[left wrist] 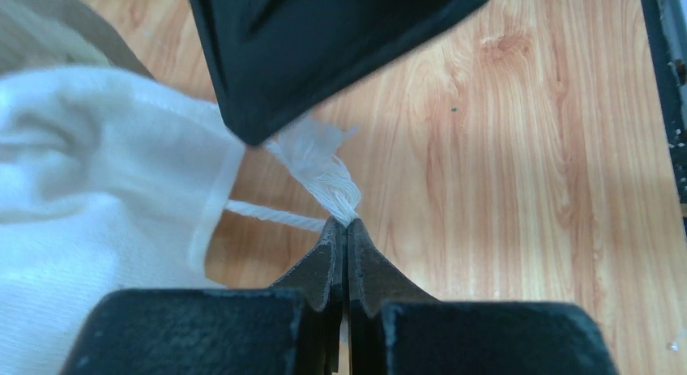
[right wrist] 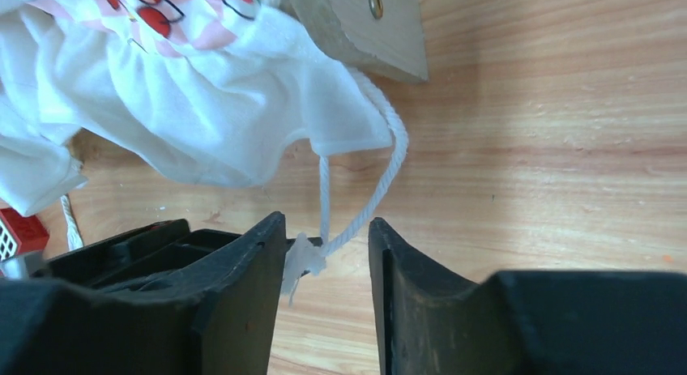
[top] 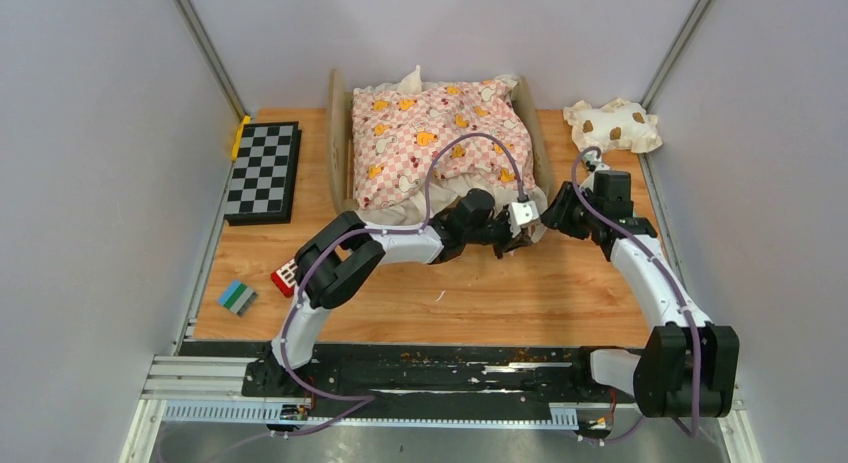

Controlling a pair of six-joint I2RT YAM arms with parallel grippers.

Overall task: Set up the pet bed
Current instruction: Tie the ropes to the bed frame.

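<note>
1. The pet bed (top: pixel 339 133) stood at the far middle of the table (top: pixel 560 293), with its light-wood side rails showing on both sides.
2. A pink checkered cushion (top: pixel 440 138) lay on the bed and covered its base. The cushion's white ruffle (right wrist: pixel 162 124) hung over the near end.
3. The left gripper (left wrist: pixel 346 229) was at the bed's near right corner, its jaws pressed together on a white cord (left wrist: pixel 328 181) that ran out from the ruffle.
4. The right gripper (right wrist: pixel 324 229) faced it just beside. Its jaws stood apart, with the cord's loop and frayed end hanging between them, ungripped.
5. A spotted pillow (top: pixel 612 125) lay at the far right, apart from the bed.
6. A chessboard (top: pixel 263 170) lay at the far left.
</note>
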